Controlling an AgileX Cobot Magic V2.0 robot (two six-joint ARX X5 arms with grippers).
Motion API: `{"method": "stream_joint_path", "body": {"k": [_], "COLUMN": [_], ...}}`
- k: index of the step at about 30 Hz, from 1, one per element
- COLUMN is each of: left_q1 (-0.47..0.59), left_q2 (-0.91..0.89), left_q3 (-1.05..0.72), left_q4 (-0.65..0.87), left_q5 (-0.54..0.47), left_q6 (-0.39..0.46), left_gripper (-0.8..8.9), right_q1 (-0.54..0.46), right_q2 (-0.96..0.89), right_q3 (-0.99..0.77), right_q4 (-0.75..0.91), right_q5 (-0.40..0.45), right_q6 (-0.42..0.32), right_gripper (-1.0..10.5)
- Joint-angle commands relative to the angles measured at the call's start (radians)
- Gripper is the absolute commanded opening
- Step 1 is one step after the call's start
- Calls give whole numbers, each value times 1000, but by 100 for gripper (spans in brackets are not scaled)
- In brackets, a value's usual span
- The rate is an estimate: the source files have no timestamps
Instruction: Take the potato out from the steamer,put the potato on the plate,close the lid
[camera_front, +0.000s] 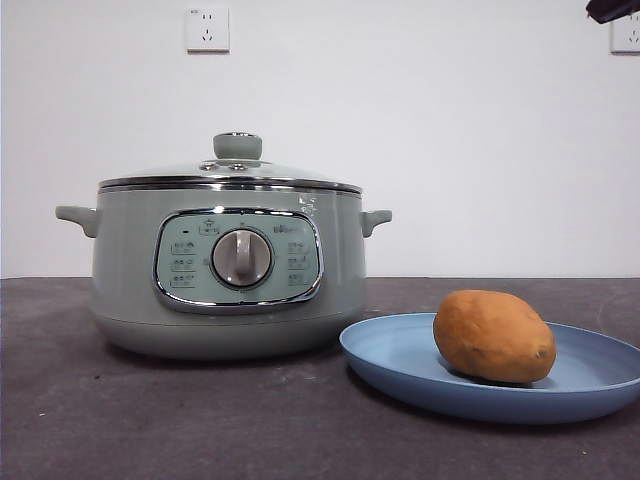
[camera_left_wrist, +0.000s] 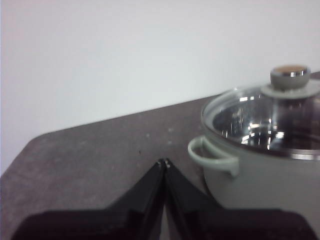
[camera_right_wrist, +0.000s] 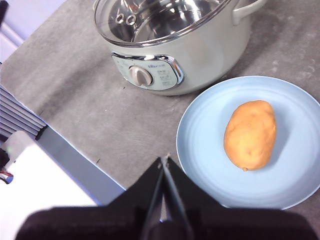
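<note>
Potato (camera_front: 494, 336): lying on its side on the plate (camera_front: 400, 360), unattended, nothing touching it from above. From the right wrist camera it sits near the middle of the plate, long axis running roughly across the dish, skin orange-brown with a small dark eye near one end.

Plate: light blue, shallow, resting flat on the dark grey table (camera_front: 150, 420), just beside the pot (camera_front: 130, 280) on the side of its control panel; a narrow strip of table shows between plate rim and pot base in the right wrist view.

Pot: pale green, upright, dial (camera_front: 242, 258) centred in a chrome-framed panel, one handle visible on each side.

Lid (camera_front: 230, 172): seated on the pot's chrome rim, level, knob upward. Through the glass the steel interior is visible.

Left gripper (camera_left_wrist: 163, 162): clenched, tips meeting, holding nothing, above bare table near one pot handle.

Right gripper (camera_right_wrist: 165, 160): clenched, empty, above the table at the near edge of the plate, apart from the potato.

Background: white wall with two sockets; a black arm tip shows at the front view's top right corner.
</note>
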Motion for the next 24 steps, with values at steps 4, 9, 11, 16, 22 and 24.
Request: {"method": "stream_joint_path", "body": {"k": [4,9,11,16,22,24], "left_q1": [19,24,24,26,25,25], "left_q2": [-97,-130,-130,-130,-130,-130], "left_q3": [-109,-162,-166,-166,-166,-166], "left_q4": [10,8,-21,-96,-138,-135], "left_q5": [-50,-51,-51,-50,-43,-43], "left_q6": [-28,-35,-42,-58,-92,-112], "left_gripper": [-4,-4,-4,-4,-4,-4], "right_q1": [1,1,1,1,0,0], "right_q2": [-2,-2,-2,-2,-2,-2], "right_q3": [1,1,1,1,1,1], "right_q4": [3,3,3,3,3,3], "right_q5": [3,3,3,3,3,3], "right_q6": [5,5,5,5,5,5], "right_gripper": [1,1,1,1,1,1]}}
